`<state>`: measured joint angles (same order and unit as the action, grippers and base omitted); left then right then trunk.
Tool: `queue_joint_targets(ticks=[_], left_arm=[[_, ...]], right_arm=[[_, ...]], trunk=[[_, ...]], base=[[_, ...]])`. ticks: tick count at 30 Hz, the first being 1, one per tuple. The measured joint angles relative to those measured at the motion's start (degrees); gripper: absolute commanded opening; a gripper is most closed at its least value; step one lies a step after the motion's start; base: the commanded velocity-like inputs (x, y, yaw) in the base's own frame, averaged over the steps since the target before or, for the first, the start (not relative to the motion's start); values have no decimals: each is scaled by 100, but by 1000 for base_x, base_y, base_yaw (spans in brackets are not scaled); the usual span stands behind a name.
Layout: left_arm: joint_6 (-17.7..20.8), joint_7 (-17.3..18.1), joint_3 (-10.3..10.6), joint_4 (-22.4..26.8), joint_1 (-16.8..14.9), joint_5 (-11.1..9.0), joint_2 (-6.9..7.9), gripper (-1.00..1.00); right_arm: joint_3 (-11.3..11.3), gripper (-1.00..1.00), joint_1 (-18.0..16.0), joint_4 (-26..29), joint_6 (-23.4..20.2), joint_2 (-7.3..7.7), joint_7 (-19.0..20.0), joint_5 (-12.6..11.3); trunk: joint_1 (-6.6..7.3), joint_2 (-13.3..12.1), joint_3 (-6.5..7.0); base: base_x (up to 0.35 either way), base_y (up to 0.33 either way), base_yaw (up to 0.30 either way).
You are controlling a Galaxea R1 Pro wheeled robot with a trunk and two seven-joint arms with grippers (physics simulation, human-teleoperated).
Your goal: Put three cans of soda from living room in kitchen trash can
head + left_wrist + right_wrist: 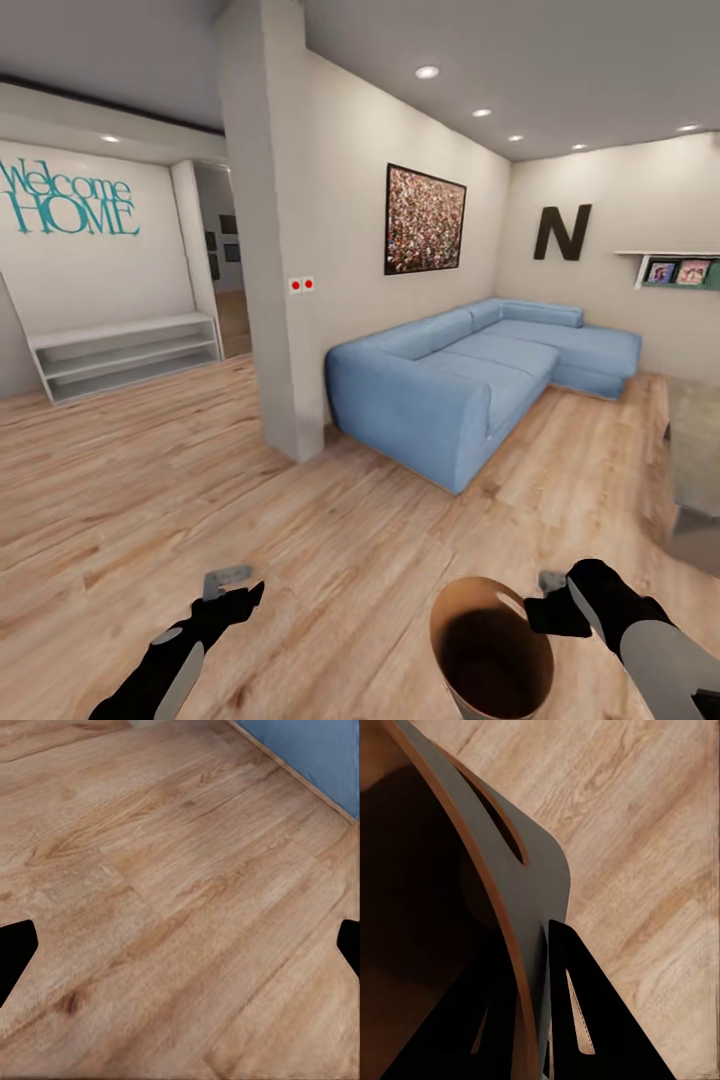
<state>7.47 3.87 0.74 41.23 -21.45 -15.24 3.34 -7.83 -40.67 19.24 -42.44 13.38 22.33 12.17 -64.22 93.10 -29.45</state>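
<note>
Brown-lined tash can (pixel 521 881) rim sits pinched in right pincer (pixel 536 1020).

You have a blue sectional sofa (pixel 480 375) ahead against the wall, a framed picture (pixel 425 219) above it and a black letter N (pixel 562 233) on the far wall. A white pillar (pixel 272 260) stands beside the sofa. Left of it, teal "Welcome HOME" lettering (pixel 68 198) hangs over low white shelves (pixel 125 355).
</note>
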Motion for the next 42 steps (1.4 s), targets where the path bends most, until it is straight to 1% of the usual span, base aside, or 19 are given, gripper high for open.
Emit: queue_joint_targets(ticks=[5, 9, 12, 15, 17, 21, 24, 29, 34, 36, 38, 39, 40, 42], left_arm=[[-2, 0, -1, 0, 0, 3, 0, 100], [-4, 0, 3, 0, 0, 4, -4, 100], [-5, 0, 4, 0, 0, 4, -7, 100], [-2, 0, 5, -5, 0, 4, -6, 100], [-1, 2, 5, -5, 0, 4, -4, 100], [0, 14, 5, -8, 0, 9, -7, 100], [0, 16, 5, -23, 0, 11, -8, 100], [-12, 17, 5, -219, -12, 9, -9, 100], [-18, 17, 5, -268, -16, 5, -9, 100], [-27, 17, 5, -273, -17, -3, -9, 100], [-30, 18, 5, -274, -14, -7, -9, 100], [-31, 18, 6, -274, -13, -8, -9, 100], [-33, 18, 5, -273, -12, -10, -9, 100], [-33, 18, 5, -273, -12, -11, -9, 100]], right_arm=[[-9, -100, 0, 0, -4, 41, 2, -27], [-1, -100, 0, -4, 6, 98, -3, 18], [-15, -100, 0, -1, -3, 118, 3, -34], [-10, -100, 0, -4, 2, 138, 1, -15], [-4, -100, 0, -3, 5, 140, -1, 7], [-18, -100, 0, 3, -5, 143, 4, -44], [-10, -100, 0, 0, 2, 151, 3, -6], [-15, -100, 0, 0, -3, 155, 11, -36], [-9, -100, 1, -6, 9, 157, 14, 29], [-117, -100, 5, -16, 16, 140, 11, 62], [-211, -100, 14, -16, -9, 132, 22, -77], [-244, -100, 22, -18, -16, 129, 23, -107], [-298, -100, 36, -18, -11, 129, 22, -78], [-327, -100, 46, -18, 7, 134, 13, 20]], trunk=[[0, 0, 0], [0, 0, 0], [0, 0, 0], [0, 0, 0], [0, 0, 0], [0, 0, 0], [0, 0, 0], [0, 0, 0], [0, 0, 0], [0, 0, -2], [0, 0, -8], [0, 0, -12], [0, 0, -17], [0, 0, -29]], base=[[-216, -211, -248], [-217, -213, -249], [-218, -212, -249], [-222, -207, -249], [-223, -204, -249], [-224, -203, -250], [-224, -203, -252], [-225, -200, -252], [-186, -162, -174], [-63, -55, -83], [-40, -35, -106], [-23, -20, -130], [-18, -16, -139], [-13, -12, -152]])
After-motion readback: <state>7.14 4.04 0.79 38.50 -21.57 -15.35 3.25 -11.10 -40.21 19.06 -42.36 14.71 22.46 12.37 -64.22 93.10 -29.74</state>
